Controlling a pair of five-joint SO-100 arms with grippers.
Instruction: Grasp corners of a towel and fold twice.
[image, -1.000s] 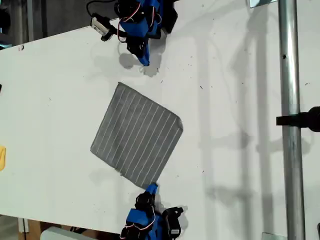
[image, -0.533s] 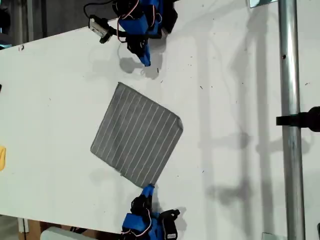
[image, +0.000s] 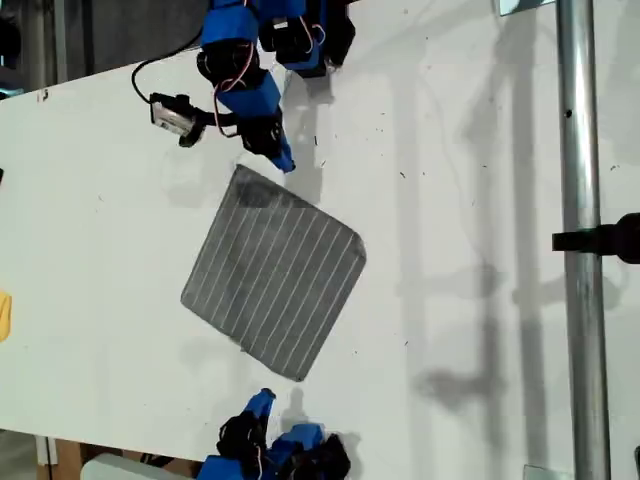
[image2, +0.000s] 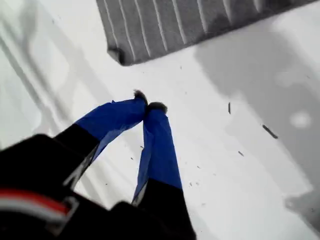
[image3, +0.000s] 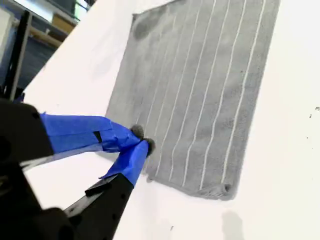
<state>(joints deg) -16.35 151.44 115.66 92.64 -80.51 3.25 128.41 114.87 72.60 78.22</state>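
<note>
no readable text, labels, or numbers

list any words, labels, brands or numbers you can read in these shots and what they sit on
None: no readable text shows in any view.
The towel carries only plain white stripes, no tag or print.
The table shows only small dark specks, not writing.
My first gripper and my second gripper show plain blue tape with no lettering.

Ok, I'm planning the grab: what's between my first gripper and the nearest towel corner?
Only bare white table. The first wrist view shows my first gripper, jaws together, stopping short of the towel at its corner.
</note>
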